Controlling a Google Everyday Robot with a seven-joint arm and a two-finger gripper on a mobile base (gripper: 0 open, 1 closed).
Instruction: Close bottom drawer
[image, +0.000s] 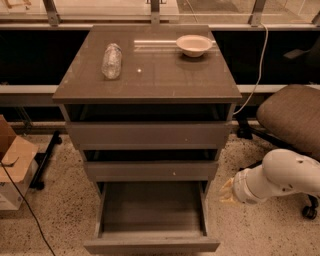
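The grey-brown cabinet (150, 80) has three drawers. The bottom drawer (152, 245) is pulled far out toward me, and its shallow box (152, 207) shows nothing inside. The middle drawer (150, 170) and the top drawer (149, 134) stick out only a little. My gripper (227, 192) is at the end of the white arm (282, 177). It hangs low to the right of the cabinet, beside the open bottom drawer's right side and apart from it. It holds nothing that I can see.
A clear plastic bottle (112, 60) lies on the cabinet top, and a white bowl (194, 45) stands there too. An office chair (295, 117) stands at the right behind the arm. A cardboard box (15, 165) and a cable (25, 210) are on the floor at the left.
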